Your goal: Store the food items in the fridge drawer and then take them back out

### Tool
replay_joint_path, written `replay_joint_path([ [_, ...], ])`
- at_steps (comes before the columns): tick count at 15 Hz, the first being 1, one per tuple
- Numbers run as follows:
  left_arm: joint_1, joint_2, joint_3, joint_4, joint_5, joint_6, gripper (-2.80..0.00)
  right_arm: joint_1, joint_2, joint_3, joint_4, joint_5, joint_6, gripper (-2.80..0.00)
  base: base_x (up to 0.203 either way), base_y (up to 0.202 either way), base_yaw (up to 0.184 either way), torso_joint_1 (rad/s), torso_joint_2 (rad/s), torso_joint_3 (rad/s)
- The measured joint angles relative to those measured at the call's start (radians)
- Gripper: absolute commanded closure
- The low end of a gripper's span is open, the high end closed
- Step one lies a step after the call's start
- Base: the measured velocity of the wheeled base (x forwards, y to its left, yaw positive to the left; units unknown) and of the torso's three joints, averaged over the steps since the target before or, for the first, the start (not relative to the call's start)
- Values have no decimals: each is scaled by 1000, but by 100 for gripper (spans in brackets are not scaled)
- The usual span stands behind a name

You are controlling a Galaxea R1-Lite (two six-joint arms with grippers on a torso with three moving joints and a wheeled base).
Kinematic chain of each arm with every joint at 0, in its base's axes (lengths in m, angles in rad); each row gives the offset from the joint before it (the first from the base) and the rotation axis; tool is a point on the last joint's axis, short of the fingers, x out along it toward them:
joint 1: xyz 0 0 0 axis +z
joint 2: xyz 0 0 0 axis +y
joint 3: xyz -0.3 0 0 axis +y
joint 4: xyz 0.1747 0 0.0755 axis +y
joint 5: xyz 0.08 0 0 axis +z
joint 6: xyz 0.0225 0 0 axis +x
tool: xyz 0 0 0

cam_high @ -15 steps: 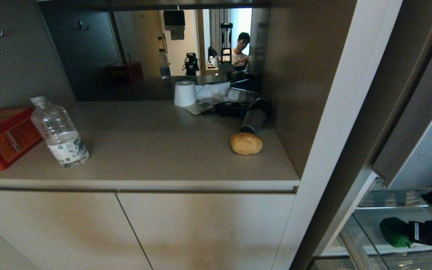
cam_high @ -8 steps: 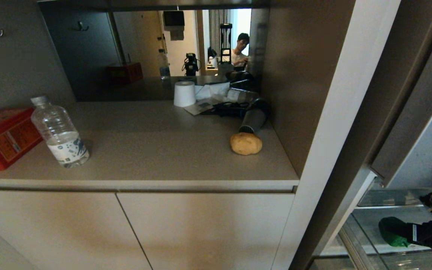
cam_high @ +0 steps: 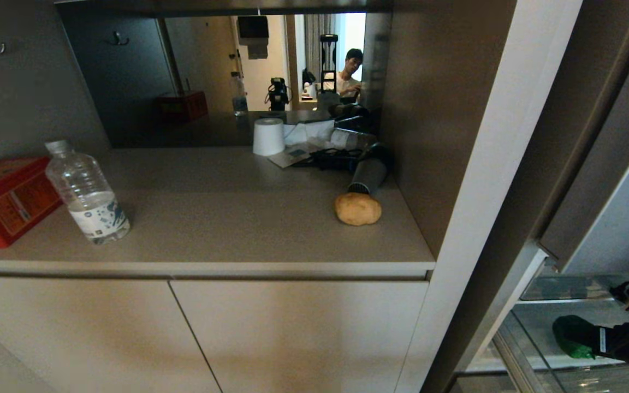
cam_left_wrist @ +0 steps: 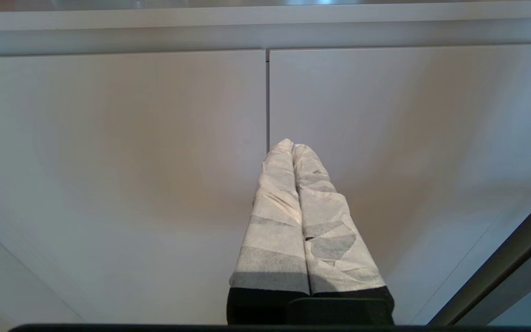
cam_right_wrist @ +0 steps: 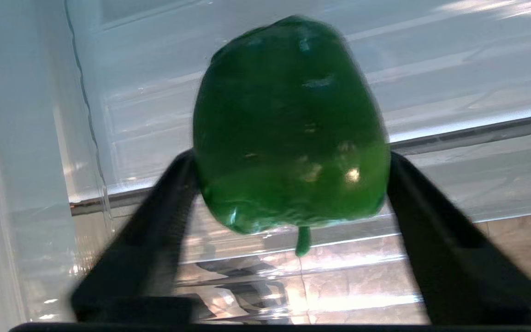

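Glossy green pepper, clear ribbed plastic drawer (smooth), matt countertop, rough-skinned potato.

Counter: tin box at far left, water bottle just right of it, potato near the right wall, paper roll behind. Fridge drawer, low at right, contains the bell pepper, between the right gripper's fingers.
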Motion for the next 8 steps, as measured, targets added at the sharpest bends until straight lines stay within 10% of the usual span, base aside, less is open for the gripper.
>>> replay_joint_path([
  [8,-1,0,0,0,0,0,0,-8,-30,41,7,-4,-3,0,0,0,0,0,0,0],
])
